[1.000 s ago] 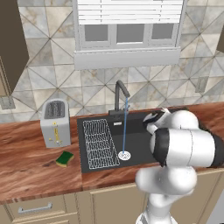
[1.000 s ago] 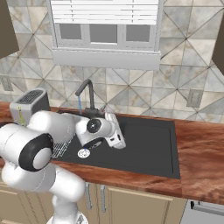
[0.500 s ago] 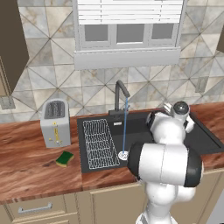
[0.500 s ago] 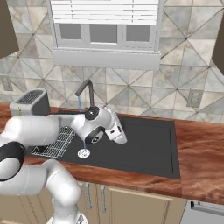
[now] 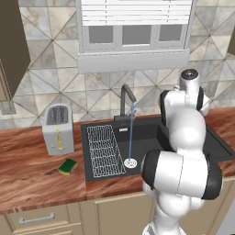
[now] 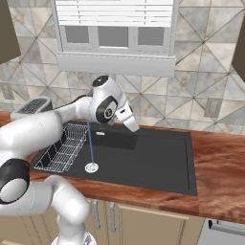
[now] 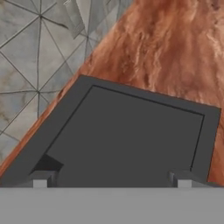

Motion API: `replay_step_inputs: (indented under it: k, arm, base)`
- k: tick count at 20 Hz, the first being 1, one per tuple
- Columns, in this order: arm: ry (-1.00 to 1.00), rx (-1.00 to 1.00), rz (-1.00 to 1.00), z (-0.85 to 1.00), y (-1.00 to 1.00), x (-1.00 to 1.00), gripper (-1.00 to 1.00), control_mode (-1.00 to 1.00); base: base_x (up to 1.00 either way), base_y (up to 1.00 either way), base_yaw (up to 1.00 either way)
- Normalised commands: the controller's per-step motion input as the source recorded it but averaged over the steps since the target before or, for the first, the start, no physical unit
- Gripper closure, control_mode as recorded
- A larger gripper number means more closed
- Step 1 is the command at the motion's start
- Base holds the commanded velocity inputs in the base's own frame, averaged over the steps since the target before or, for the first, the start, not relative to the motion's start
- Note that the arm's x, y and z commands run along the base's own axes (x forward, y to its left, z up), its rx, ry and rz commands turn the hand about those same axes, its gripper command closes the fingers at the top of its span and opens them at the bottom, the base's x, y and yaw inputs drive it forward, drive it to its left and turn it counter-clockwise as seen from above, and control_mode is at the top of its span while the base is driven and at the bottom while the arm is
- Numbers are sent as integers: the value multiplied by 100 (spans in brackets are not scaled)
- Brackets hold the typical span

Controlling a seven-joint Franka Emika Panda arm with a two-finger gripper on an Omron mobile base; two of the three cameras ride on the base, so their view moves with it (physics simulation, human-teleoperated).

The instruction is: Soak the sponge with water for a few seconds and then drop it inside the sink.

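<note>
1. The sponge (image 5: 68, 166) is just lying on the wooden bench (image 5: 32, 183), green side up, in front of the toaster (image 5: 58, 129) and left of the sink (image 5: 151, 137). Nothing's touching it.
2. The water (image 5: 131, 133) runs in a thin blue line from the dark faucet (image 5: 127, 98) straight onto the round drain (image 5: 130, 163).
3. A white wire rack (image 5: 104, 150) sits in the sink's left part, right beside that stream.
4. The hand (image 7: 111, 178) hangs above the right part of the sink with its fingertips (image 7: 40, 178) spread wide and nothing between them, well away from the sponge.
5. Behind it all there's a tiled wall and a window (image 6: 114, 36).
</note>
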Motion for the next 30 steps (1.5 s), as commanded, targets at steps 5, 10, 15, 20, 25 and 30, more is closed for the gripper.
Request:
replay_step_inputs:
  k: [5, 10, 15, 20, 25, 30]
  arm:
    - [2, 4, 0, 17, 0, -11, -100, -100]
    - [-6, 0, 4, 0, 10, -23, -100, -100]
    - [-17, 0, 9, -2, 41, -44, -100, -100]
    - [-17, 0, 9, 0, 49, -44, -100, -100]
    - [-11, 0, 5, 4, 45, -47, -100, -100]
    - [-1, 0, 0, 50, 26, -31, -100, -100]
  base:
    - [0, 0, 0]
    - [0, 0, 0]
    - [0, 0, 0]
    - [0, 0, 0]
    - [0, 0, 0]
    - [0, 0, 0]
